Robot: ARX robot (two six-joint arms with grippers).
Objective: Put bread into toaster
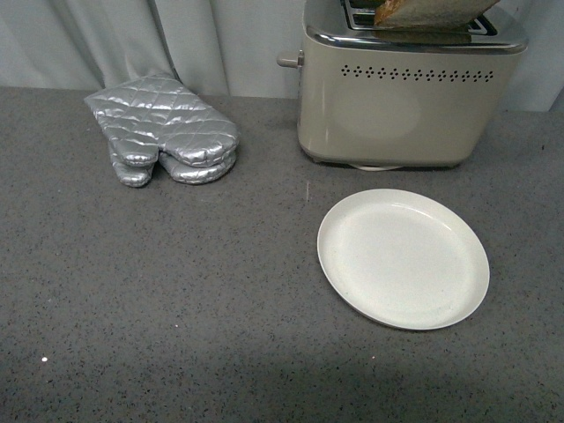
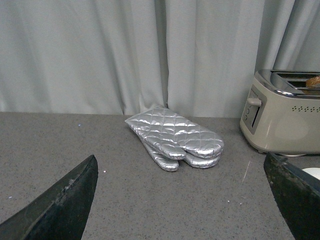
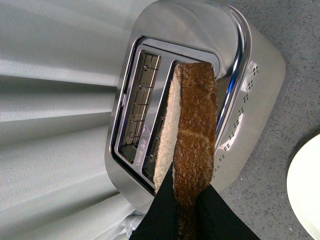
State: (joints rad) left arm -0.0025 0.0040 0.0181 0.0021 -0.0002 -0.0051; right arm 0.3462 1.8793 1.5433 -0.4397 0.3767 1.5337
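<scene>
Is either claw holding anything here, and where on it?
The right claw grips the bread by its crust at one end, the rest angled over the toaster. The left claw is open and empty.

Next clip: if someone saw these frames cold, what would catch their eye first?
The bread, pinched edge-on in the right gripper and tilted over the beige toaster, at the slot nearer its vent holes, draws the eye first. Next come the shiny silver oven mitts lying left of the toaster by the curtain, and the white plate in front of it.
</scene>
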